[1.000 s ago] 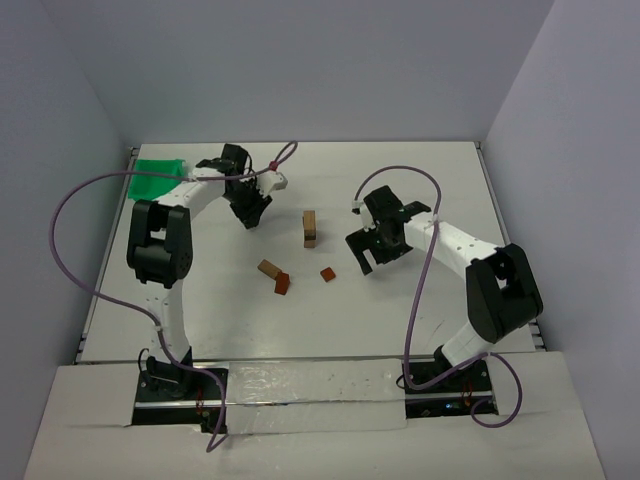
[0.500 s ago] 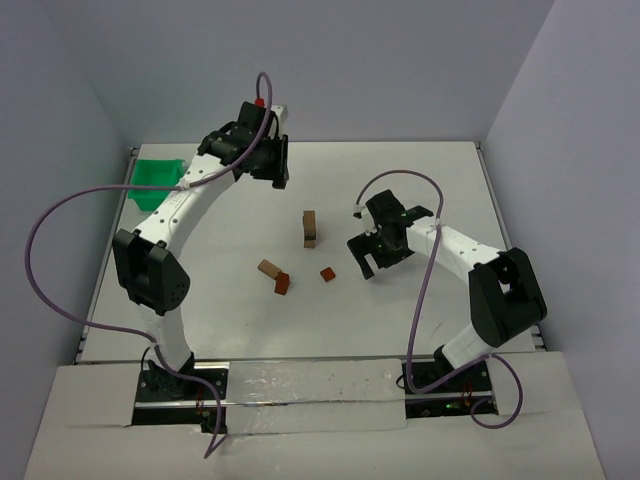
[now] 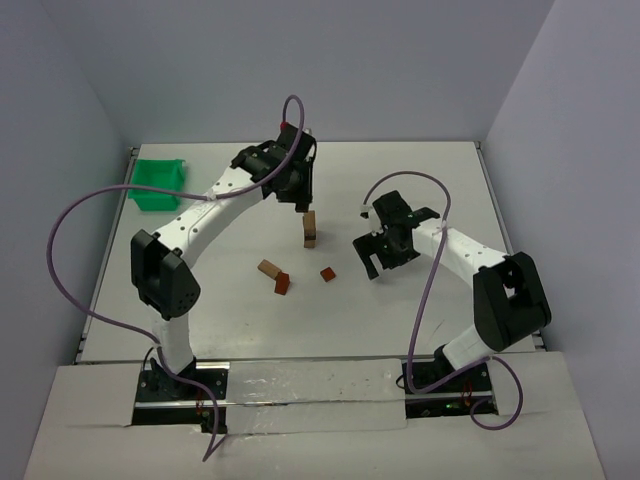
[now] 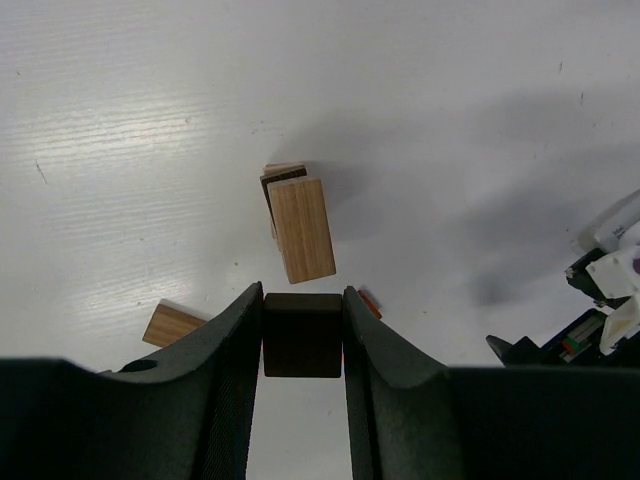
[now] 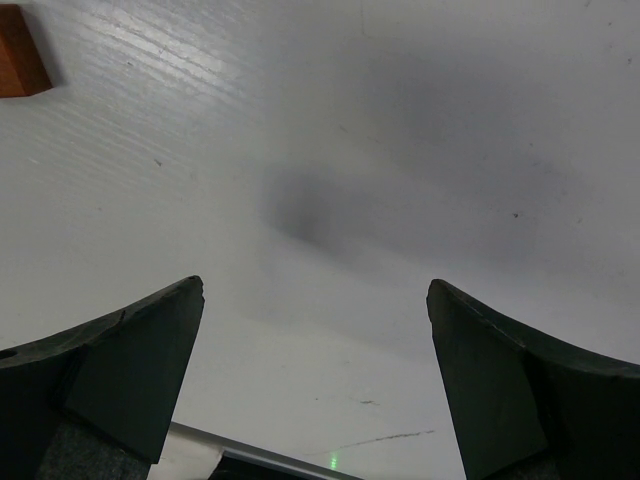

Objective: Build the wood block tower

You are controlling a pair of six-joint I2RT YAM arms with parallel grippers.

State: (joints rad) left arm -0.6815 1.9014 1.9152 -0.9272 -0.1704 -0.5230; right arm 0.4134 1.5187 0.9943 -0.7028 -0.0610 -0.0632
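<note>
The wood block tower (image 3: 310, 229) stands mid-table, a short stack with a tan block (image 4: 301, 228) on top and a dark one under it. My left gripper (image 3: 300, 202) hangs just behind and above the tower, shut on a dark brown block (image 4: 302, 335); the wrist view shows the block squarely between the fingers (image 4: 303, 300), a little short of the tower's top. My right gripper (image 3: 365, 257) hovers open to the tower's right, with only bare table between its fingers (image 5: 315, 288).
Loose blocks lie in front of the tower: a tan one (image 3: 268, 268), a reddish-brown one (image 3: 283, 285) touching it, and a small reddish one (image 3: 328, 274), also at the right wrist view's corner (image 5: 20, 62). A green bin (image 3: 158, 184) sits at the far left.
My left arm has swung from beside the green bin rightward to above the tower, carrying the dark block. The right gripper drifted slightly right and stayed open.
</note>
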